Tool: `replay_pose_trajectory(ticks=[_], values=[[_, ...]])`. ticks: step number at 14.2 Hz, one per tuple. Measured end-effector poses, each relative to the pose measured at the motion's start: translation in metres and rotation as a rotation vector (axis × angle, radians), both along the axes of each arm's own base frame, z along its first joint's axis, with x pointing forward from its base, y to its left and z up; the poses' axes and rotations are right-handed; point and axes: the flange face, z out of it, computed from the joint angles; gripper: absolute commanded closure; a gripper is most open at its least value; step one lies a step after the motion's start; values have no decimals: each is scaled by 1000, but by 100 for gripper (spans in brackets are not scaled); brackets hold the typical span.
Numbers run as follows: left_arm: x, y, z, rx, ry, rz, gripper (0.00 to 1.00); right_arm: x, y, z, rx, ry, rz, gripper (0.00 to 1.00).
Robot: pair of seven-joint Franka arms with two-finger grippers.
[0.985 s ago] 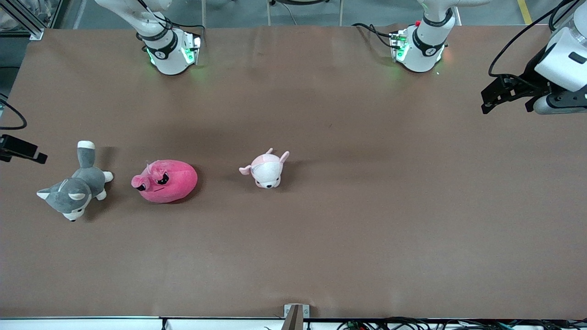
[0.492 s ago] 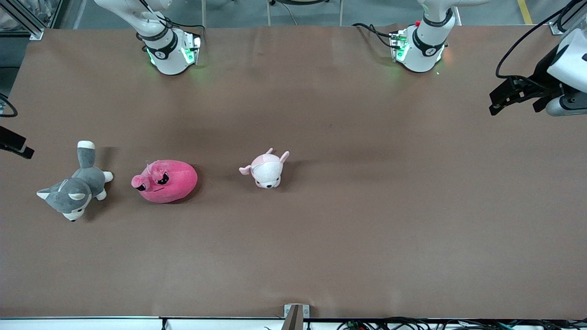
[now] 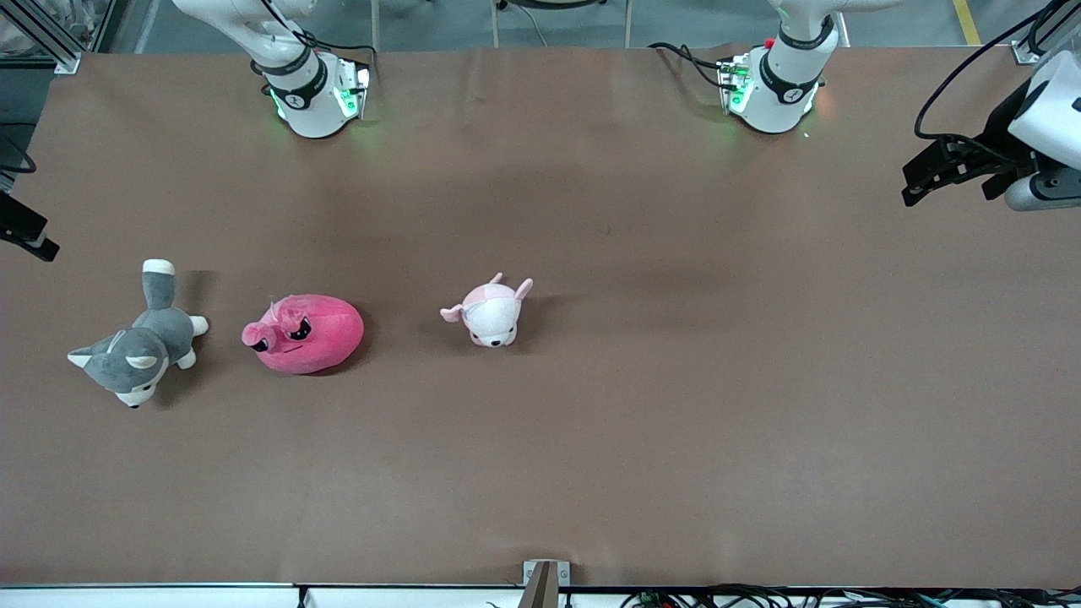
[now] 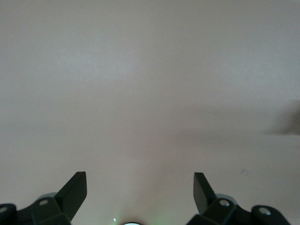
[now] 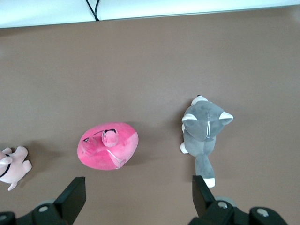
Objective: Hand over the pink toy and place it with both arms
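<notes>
Both arms are glossy white with black joint rings, green lights glowing at their round bases and black cables trailing off them, and the left claw (image 3: 916, 181) is matte black with flat, tapered fingers (image 4: 75, 187).

3 plush toys: 1 pink toy (image 3: 306, 333), 1 husky (image 3: 133, 348), 1 puppy (image 3: 490, 312).
</notes>
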Motion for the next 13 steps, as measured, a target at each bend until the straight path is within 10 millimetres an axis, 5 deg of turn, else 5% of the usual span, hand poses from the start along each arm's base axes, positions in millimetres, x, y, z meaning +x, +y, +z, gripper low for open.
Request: replay_pose_trajectory(ticks=[13], values=[[-9, -1, 6, 4, 11, -5, 0, -48, 0, -26, -3, 26, -1, 0]])
